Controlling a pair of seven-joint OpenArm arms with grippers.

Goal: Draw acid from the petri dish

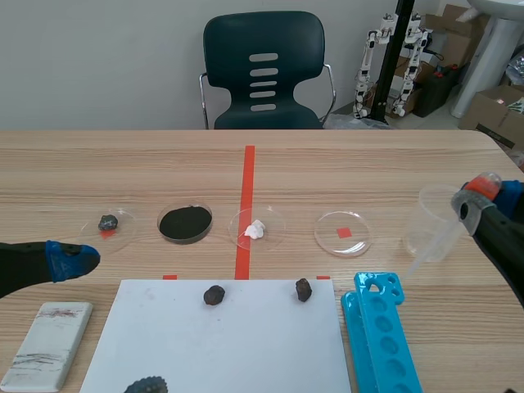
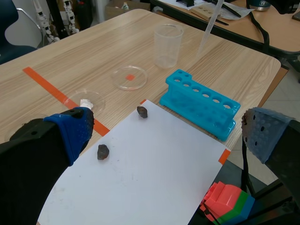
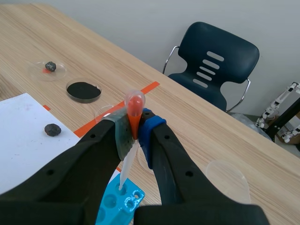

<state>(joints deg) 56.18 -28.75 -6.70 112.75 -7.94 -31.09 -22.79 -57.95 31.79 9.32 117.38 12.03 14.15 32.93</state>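
Orange-bulbed pipette (image 3: 133, 107) is pinched at its neck by the right tool (image 3: 136, 136), with its tip hanging near the beaker (image 1: 438, 214). The clear petri dish (image 1: 343, 233) lies on the counter just beside the beaker, toward the tape line. Squeeze the bulb first, I'd judge, then lower the tip steeply into the shallow dish without nudging its rim. The blue rack (image 1: 381, 336) crowds the beaker's near side, so travel above it. The left tool (image 2: 166, 133) is spread, well apart from the beaker.

Dark lump (image 1: 146, 385) at near edge of worktop (image 1: 393, 172): cut off, I cannot identify it. Pipette (image 3: 135, 104) stem partly behind right jaws.
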